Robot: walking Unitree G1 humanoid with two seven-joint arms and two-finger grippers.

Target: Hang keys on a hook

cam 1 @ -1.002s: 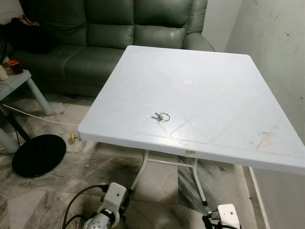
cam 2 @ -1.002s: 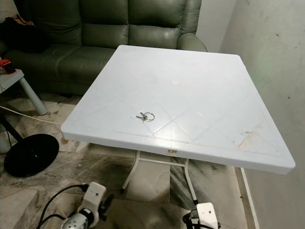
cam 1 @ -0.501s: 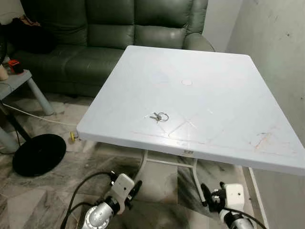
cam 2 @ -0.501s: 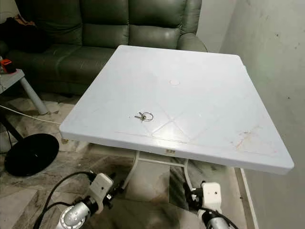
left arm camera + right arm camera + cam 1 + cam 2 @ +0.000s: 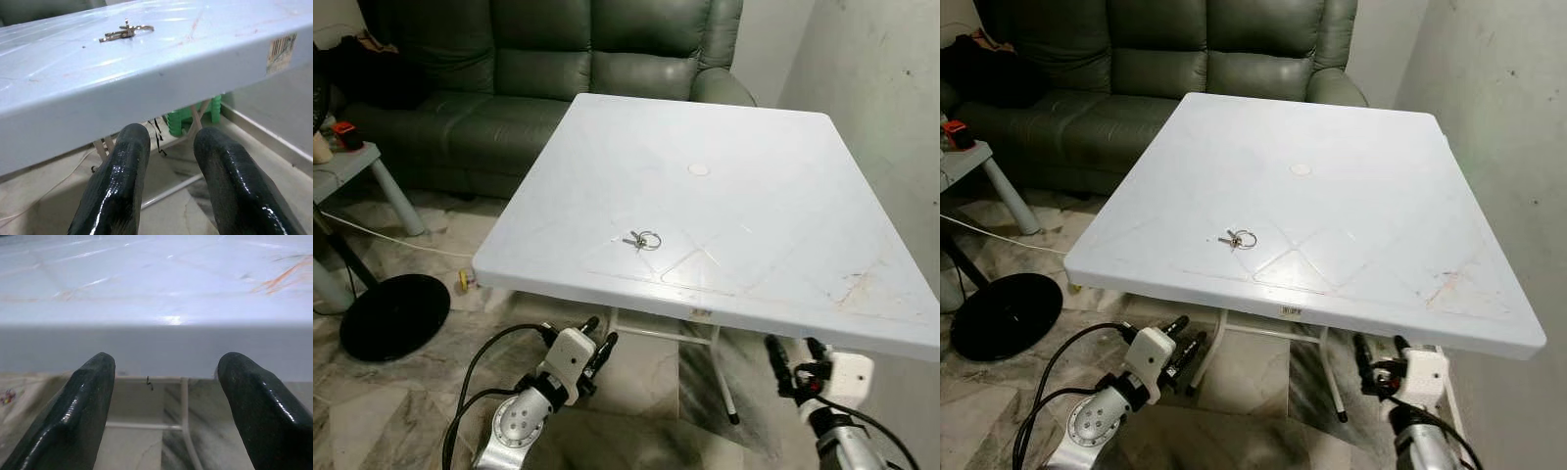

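Note:
A small bunch of keys on a metal ring (image 5: 644,240) lies flat on the white square table (image 5: 773,225), near its front edge and left of the middle. My left gripper (image 5: 600,331) is open, low in front of the table and below its front edge, pointing forward toward it. In the left wrist view the keys (image 5: 126,33) lie on the tabletop beyond the fingers (image 5: 128,147). My right gripper (image 5: 792,345) is wide open under the front right part of the edge, and its fingers (image 5: 93,377) frame the table rim (image 5: 161,345).
A green leather sofa (image 5: 538,69) stands behind the table. A plain wall (image 5: 881,88) runs close along the table's right side. On the marble floor at left are a black round base (image 5: 393,315), a white cable and a small side table (image 5: 352,166). White table legs (image 5: 720,367) stand underneath.
Both arms have risen from the bottom of the picture toward the table's front edge, and the right one has shifted right. The keys have not moved.

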